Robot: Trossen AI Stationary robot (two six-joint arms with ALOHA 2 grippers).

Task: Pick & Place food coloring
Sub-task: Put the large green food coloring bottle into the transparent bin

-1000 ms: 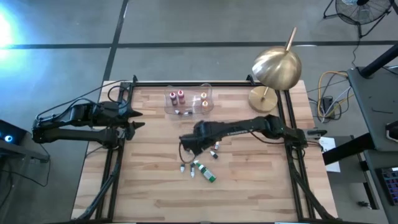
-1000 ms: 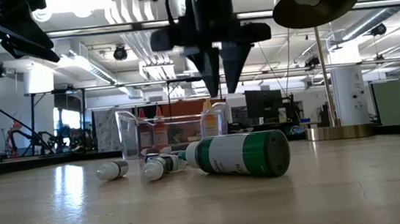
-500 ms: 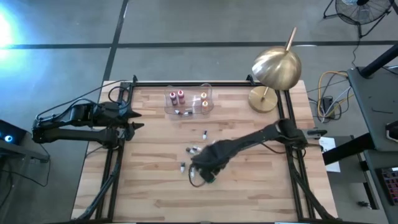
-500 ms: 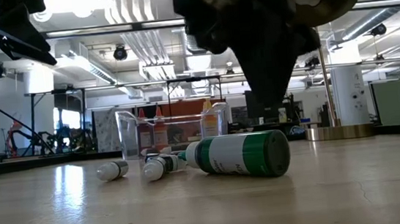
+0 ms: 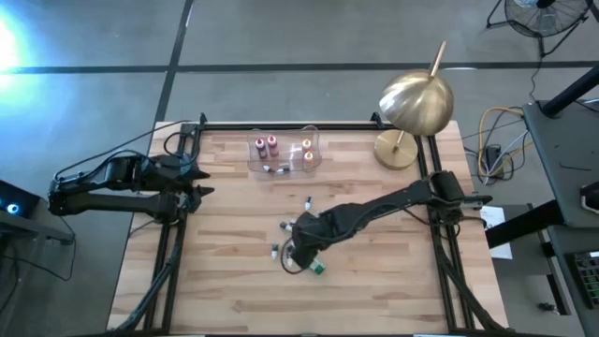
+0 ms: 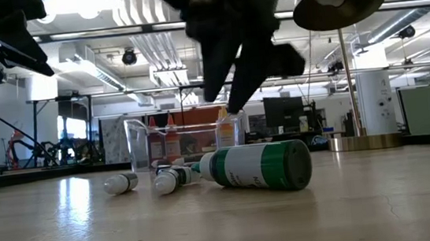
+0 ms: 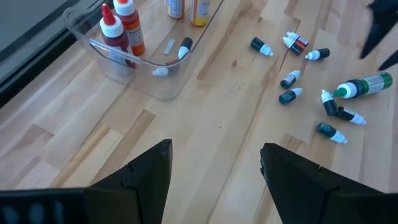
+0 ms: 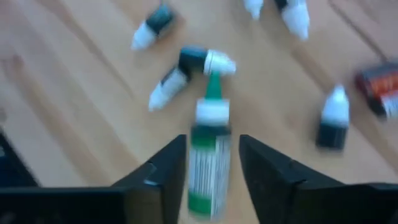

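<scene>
A green-and-white food coloring bottle (image 8: 208, 168) lies on its side near the table's middle, also seen in the low view (image 6: 259, 166). My right gripper (image 8: 212, 142) hangs open just above it, one finger on each side and slanting down (image 6: 229, 103), touching nothing. Several tiny dropper bottles (image 7: 290, 79) lie scattered around it (image 5: 286, 225). Red and orange bottles (image 7: 124, 28) stand in the clear tray (image 5: 284, 164) at the far side. My left gripper (image 7: 214, 165) waits open at the table's left edge (image 5: 197, 180).
A brass lamp (image 5: 415, 103) stands on the table's far right corner, its base (image 5: 396, 150) near the right arm. Bare wood lies at the table's near side (image 5: 234, 300) and between the tray and the loose bottles.
My right gripper has gone from the table's middle toward the near edge and a little down, tipping from straight down to a slant, and now hangs over the green-and-white bottle. The small bottles that its arm covered now show. No bottle has moved.
</scene>
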